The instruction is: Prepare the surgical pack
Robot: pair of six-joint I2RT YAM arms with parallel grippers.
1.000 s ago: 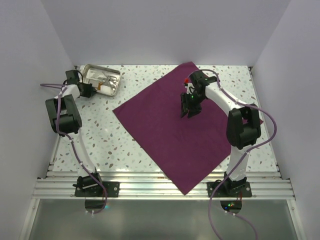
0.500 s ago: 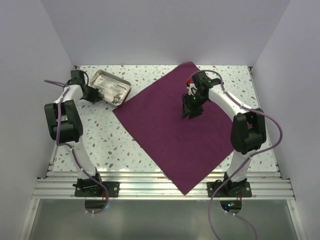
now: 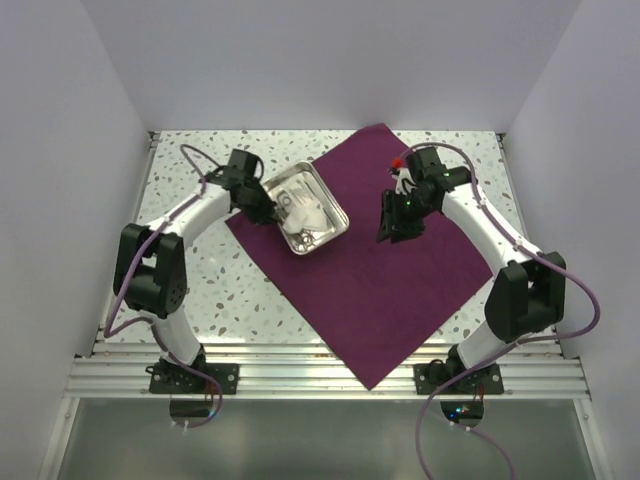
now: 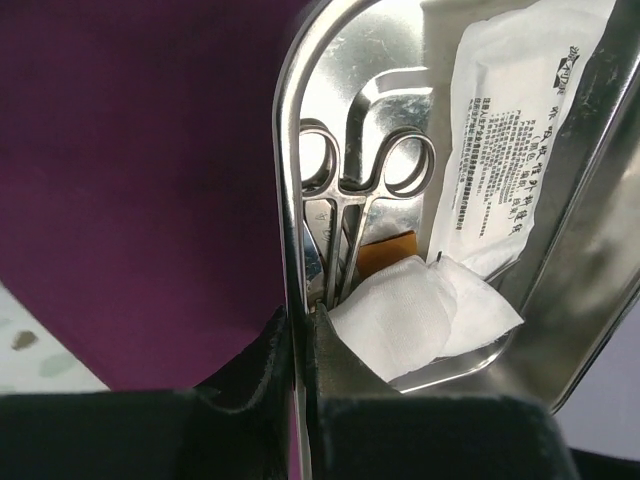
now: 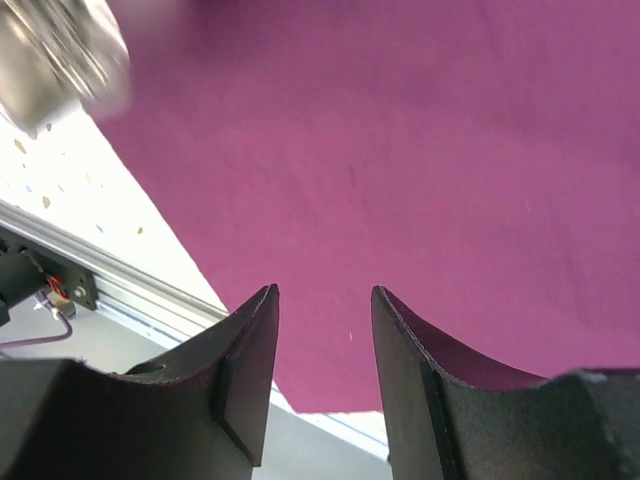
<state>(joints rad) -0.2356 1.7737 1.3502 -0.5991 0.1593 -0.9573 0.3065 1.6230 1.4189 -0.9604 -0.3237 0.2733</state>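
Left jaws gripping tray (image 4: 284, 180), surgical pack (image 4: 130, 170) beneath

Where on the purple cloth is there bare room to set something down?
The near half of the cloth lies bare, from the tray and right gripper to its near corner; the far corner too. Crowded: the strip between those two.

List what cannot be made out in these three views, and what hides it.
- Left wrist: forceps tips, hidden under the gauze.
- Left wrist: packet print, too small to read.
- Right wrist: tray, blurred and cut off at the corner.
- Top external: tray contents, too small to name.
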